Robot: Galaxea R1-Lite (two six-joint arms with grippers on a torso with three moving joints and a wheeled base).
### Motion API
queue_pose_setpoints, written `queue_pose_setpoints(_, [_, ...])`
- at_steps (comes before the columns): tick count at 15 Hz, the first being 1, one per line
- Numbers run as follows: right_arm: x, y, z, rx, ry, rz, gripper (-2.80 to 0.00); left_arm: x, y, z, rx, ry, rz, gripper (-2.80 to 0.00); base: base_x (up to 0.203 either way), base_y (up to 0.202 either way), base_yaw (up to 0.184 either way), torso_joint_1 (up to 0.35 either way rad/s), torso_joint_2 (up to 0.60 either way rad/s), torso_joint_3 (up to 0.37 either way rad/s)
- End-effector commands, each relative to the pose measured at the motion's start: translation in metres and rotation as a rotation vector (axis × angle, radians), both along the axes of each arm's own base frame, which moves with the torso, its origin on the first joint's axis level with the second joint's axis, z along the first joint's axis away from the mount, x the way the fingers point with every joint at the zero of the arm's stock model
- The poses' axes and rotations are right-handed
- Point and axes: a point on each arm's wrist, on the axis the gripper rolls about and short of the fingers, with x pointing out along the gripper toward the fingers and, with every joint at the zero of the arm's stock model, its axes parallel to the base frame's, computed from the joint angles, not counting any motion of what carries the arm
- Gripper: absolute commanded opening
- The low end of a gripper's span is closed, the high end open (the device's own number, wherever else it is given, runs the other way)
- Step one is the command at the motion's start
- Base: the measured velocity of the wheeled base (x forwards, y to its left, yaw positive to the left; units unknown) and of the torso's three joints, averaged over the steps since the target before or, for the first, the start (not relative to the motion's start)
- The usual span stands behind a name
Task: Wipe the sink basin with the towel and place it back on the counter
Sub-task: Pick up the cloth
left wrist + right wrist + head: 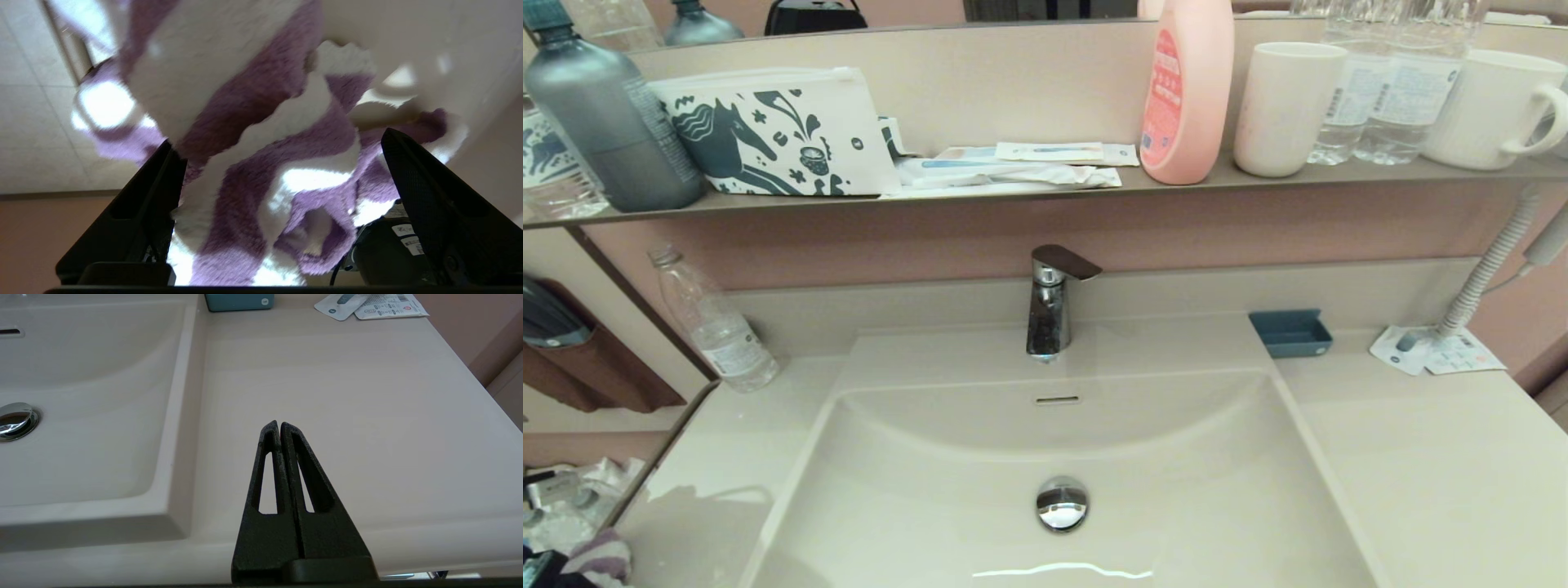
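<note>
Fingers (412, 171) of the left gripper (282, 163) spread wide around the bunched purple-and-white striped towel (253, 134), low beside the smooth cream-beige bench (1421, 457); right gripper (280, 426) pressed closed, empty, over bench beside cream rectangular sink basin (931, 490).

A cream-beige sink basin (915, 490) with its chrome drain plug (1062, 503) at six o'clock sits sunk into the matching counter (1437, 457); the purple-and-white striped towel (600, 557) bunches at eight o'clock, past the counter's edge.
</note>
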Motion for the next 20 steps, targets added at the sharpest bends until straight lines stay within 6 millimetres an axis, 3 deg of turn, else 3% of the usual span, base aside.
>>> queue_pose_setpoints(1, [0.0, 0.0, 0.0, -0.001, 0.001, 0.0, -2.8, 0.004, -0.001, -0.007, -0.035, 0.014, -0.018, 0.0, 0.0, 0.0, 0.0, 0.0, 0.0, 0.0])
queue_pose_setpoints(5, [0.0, 0.0, 0.0, -0.001, 0.001, 0.0, -2.8, 0.007, -0.004, -0.023, -0.09, 0.052, -0.026, 0.0, 0.0, 0.0, 0.0, 0.0, 0.0, 0.0])
queue_pose_setpoints(6, [0.0, 0.0, 0.0, -0.001, 0.001, 0.0, -2.8, 0.005, -0.005, -0.024, -0.097, 0.057, -0.028, -1.25, 0.0, 0.0, 0.0, 0.0, 0.0, 0.0])
queue_pose_setpoints(7, [0.0, 0.0, 0.0, 0.0, 0.001, 0.0, -2.8, 0.005, -0.006, -0.024, -0.097, 0.058, -0.028, -2.8, 0.0, 0.0, 0.0, 0.0, 0.0, 0.0])
queue_pose_setpoints(16, [0.0, 0.0, 0.0, -0.001, 0.001, 0.0, -2.8, -0.007, -0.016, -0.013, -0.083, 0.034, -0.011, -2.8, 0.0, 0.0, 0.0, 0.0, 0.0, 0.0])
queue_pose_setpoints(20, [0.0, 0.0, 0.0, 0.0, 0.001, 0.0, -2.8, -0.021, -0.02, 0.014, -0.013, -0.049, 0.032, -2.8, 0.0, 0.0, 0.0, 0.0, 0.0, 0.0])
